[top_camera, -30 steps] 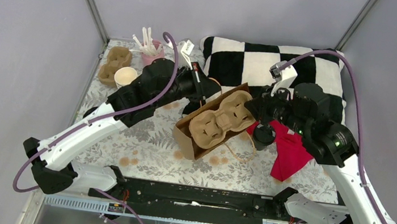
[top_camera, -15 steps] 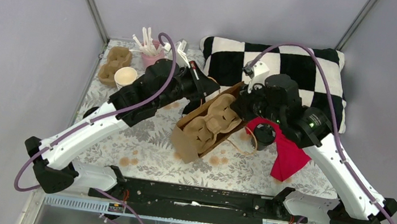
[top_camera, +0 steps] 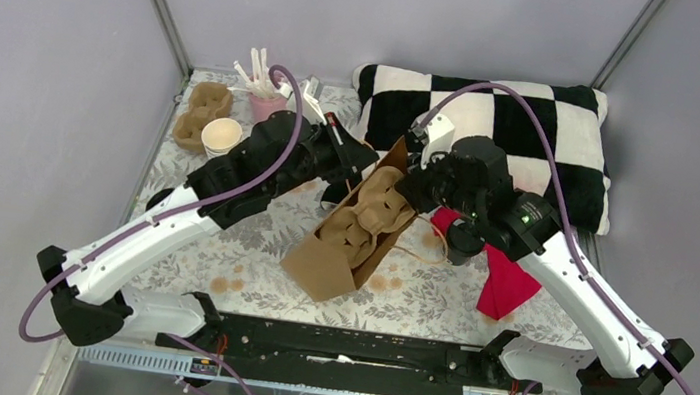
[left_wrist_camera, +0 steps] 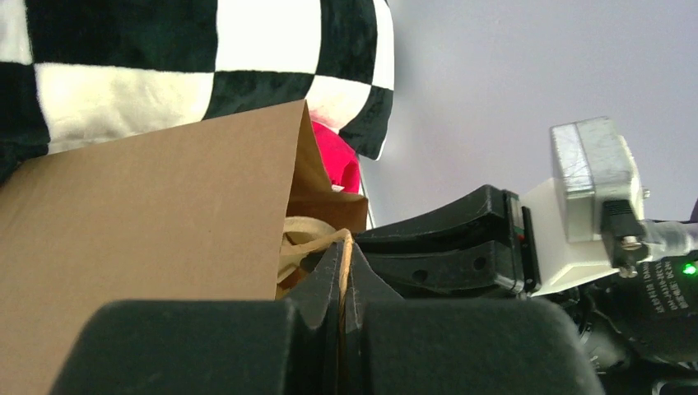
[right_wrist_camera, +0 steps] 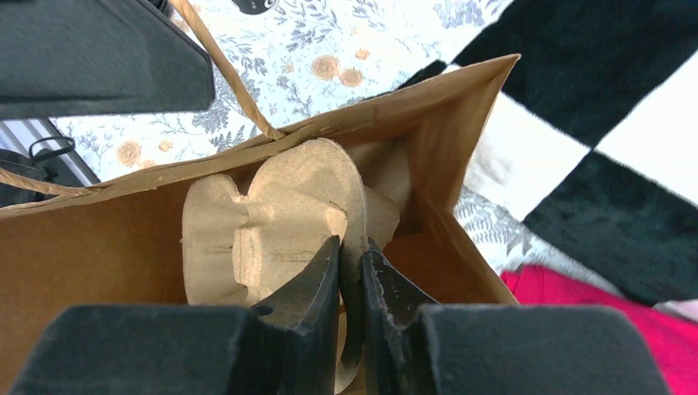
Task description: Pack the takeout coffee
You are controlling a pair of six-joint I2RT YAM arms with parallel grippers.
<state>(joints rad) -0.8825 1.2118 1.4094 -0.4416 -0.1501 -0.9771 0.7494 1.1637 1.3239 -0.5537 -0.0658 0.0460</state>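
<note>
1. Takeout coffee (top_camera: 463,240) stands near the middle of the desk (top_camera: 248,256), just beside the red cloth (top_camera: 507,277) (the right arm partly hides it).
2. Left end effector (left_wrist_camera: 344,267) is closed on the handle (left_wrist_camera: 317,237) of the paper bag (left_wrist_camera: 148,214).
3. Right end effector (right_wrist_camera: 352,251) pinches the cup carrier (right_wrist_camera: 272,214) inside this bag.

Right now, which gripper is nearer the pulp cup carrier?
Right. The right gripper grips the carrier inside the bag; the left gripper pinches the bag's handle.

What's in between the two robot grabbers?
The paper bag, with a cup tray inside. The top view shows it between the left gripper and the right gripper.
</note>
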